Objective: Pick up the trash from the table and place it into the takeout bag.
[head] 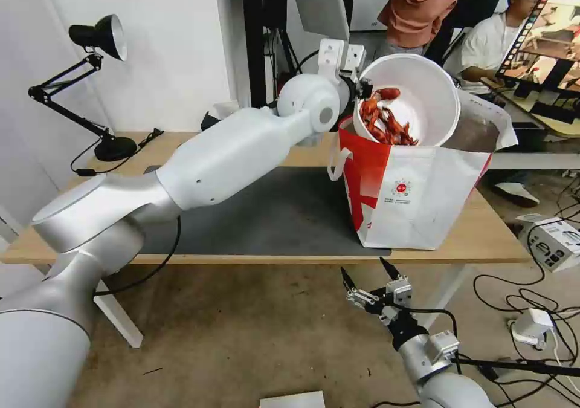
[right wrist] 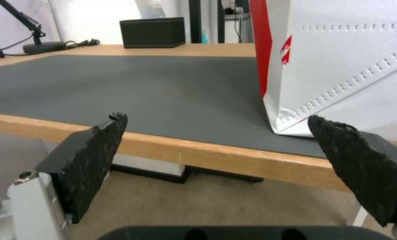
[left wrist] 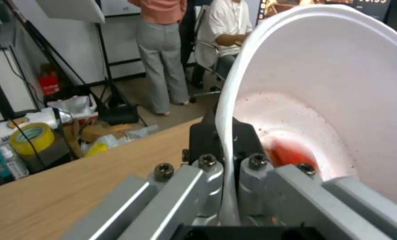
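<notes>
Left gripper (head: 361, 87) pinches the white bowl (head: 417, 93) rim, tipped over the takeout bag (head: 417, 196) mouth | best lowered slowly so shell scraps (head: 380, 121) fall inside | right gripper (head: 370, 282) is held wide open, empty, in front of the table (head: 483, 239) edge

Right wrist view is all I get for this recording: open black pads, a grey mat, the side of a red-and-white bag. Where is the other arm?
Observer: The left gripper is raised above the open top of the red-and-white takeout bag, which stands on the light wood table.
Operator: Holding anything?
Observer: Yes, the white round bowl; in the left wrist view its fingers pinch the bowl's rim.
Operator: Is the bowl level?
Observer: No, it is tipped on its side, with red shell scraps piled at its lower edge over the bag.
Operator: And my arm?
Observer: The right gripper is held open in front of the table's front edge, apart from the bag.
</notes>
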